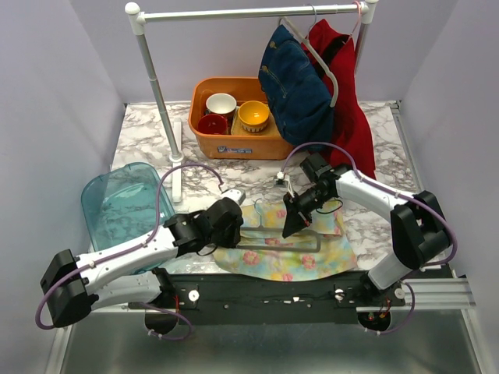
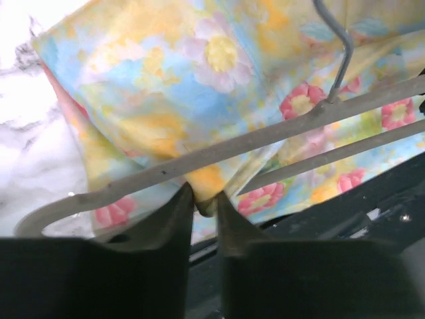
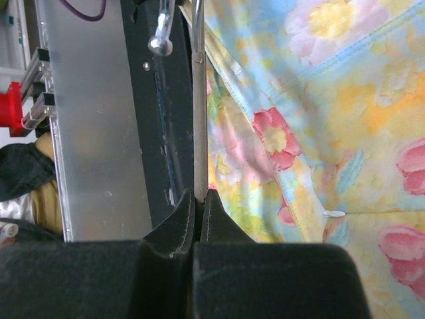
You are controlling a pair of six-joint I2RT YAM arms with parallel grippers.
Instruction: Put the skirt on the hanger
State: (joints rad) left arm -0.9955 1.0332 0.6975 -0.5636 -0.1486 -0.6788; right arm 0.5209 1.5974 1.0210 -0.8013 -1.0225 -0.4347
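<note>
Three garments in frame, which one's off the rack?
The floral skirt, lying flat on the table at the near edge. The blue denim piece and the red garment both hang on the rail.

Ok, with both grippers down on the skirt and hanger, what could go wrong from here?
The left gripper has only a small fold of the floral skirt between its fingertips, right beside the hanger; the cloth might slip out, or the bar get caught. The right gripper pinches the hanger's thin rod at its very tips, so the hanger could twist or slide when lifted.
</note>
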